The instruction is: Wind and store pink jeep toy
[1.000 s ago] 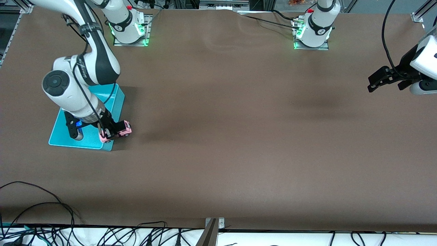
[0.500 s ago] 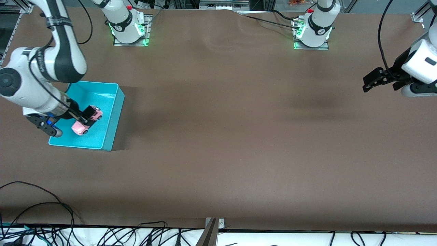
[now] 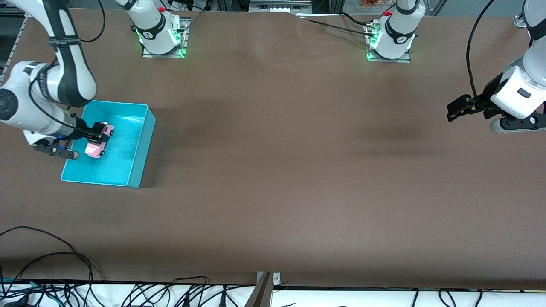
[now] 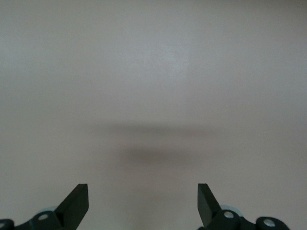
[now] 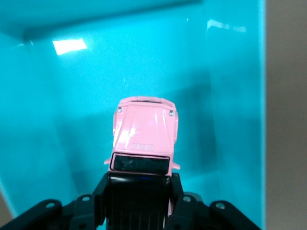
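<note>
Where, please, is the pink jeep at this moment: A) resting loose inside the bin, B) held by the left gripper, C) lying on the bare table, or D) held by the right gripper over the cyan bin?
D: the right gripper is shut on the jeep over the bin, and the left gripper is open, holding nothing.

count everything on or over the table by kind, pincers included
pink jeep toy: 1, held over the cyan bin
cyan bin: 1
pincers: 2, right pincer shut on the jeep, left pincer open over bare table
total: 4
</note>
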You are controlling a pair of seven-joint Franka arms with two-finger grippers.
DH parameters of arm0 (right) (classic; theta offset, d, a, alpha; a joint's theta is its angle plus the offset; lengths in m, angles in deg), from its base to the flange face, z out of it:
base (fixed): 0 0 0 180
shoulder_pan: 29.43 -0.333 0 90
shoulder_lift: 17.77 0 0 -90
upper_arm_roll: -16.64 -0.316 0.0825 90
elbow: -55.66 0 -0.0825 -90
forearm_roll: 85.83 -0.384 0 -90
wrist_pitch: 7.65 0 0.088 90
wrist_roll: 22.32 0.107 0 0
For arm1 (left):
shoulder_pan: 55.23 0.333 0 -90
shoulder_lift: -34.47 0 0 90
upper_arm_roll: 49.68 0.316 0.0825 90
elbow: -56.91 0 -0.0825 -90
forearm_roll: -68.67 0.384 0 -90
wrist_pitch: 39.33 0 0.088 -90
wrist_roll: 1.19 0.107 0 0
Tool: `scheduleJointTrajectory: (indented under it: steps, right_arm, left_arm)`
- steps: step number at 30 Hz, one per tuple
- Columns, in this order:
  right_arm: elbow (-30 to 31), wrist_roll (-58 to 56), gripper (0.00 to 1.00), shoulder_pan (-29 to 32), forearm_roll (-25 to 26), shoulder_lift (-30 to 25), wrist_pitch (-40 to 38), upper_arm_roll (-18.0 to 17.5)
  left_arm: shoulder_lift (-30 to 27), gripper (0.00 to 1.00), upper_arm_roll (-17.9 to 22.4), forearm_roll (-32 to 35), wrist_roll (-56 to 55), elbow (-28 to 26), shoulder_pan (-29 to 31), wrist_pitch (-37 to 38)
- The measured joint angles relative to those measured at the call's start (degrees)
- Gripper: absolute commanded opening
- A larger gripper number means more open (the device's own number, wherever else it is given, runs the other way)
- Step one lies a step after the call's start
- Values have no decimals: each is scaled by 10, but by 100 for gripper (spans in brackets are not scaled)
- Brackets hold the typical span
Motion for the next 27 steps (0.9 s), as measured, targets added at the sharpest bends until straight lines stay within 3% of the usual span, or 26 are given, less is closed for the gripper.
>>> scheduleJointTrajectory:
  steps: [7, 25, 26, 27]
  right_arm:
    - [58, -10, 0, 0, 0, 13, 75, 8]
    - [60, -65, 0, 1, 0, 32, 84, 31]
    - [60, -66, 2, 1, 0, 34, 84, 31]
    - [60, -66, 14, 1, 0, 36, 85, 32]
  left_arm:
    - [1, 100, 1, 0, 0, 0, 0, 0]
    - [1, 100, 1, -15, 0, 0, 0, 0]
    - [1, 100, 1, -15, 0, 0, 0, 0]
    - [1, 100, 1, -15, 0, 0, 0, 0]
